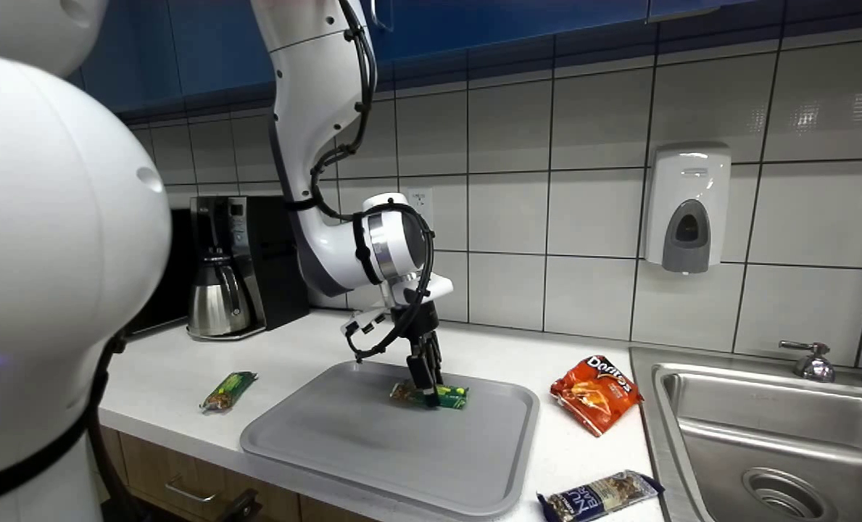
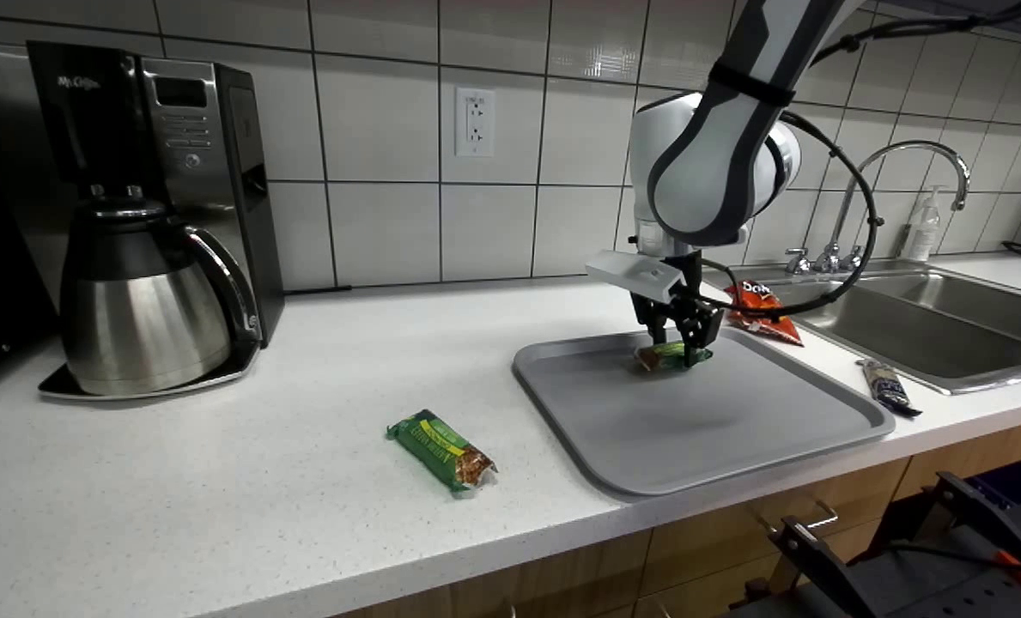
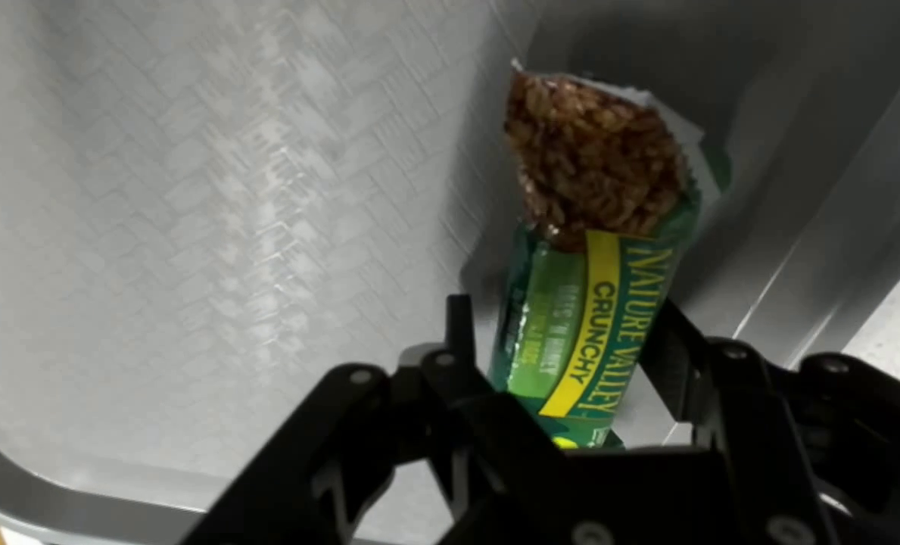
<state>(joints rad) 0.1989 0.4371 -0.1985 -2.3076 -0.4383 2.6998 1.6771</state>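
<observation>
The pincer [image 3: 565,306] points down over a Nature Valley Crunchy granola bar [image 3: 590,272], which lies on the grey tray [image 1: 387,449], nearer to the edge by the tiled wall. Its two fingers stand apart, one at each long side of the bar. One is very close to the green wrapper, and beside the other a thin strip of tray is visible, so they do not grip it yet. The tray rests on the white counter [image 2: 261,481]. On one side of it lies a second Nature Valley bar [image 2: 441,451], toward the coffee maker [image 2: 188,180]. On the opposite side are a red Doritos bag [image 1: 597,395] and a nut bar [image 1: 599,498], both near the sink [image 1: 664,435].
</observation>
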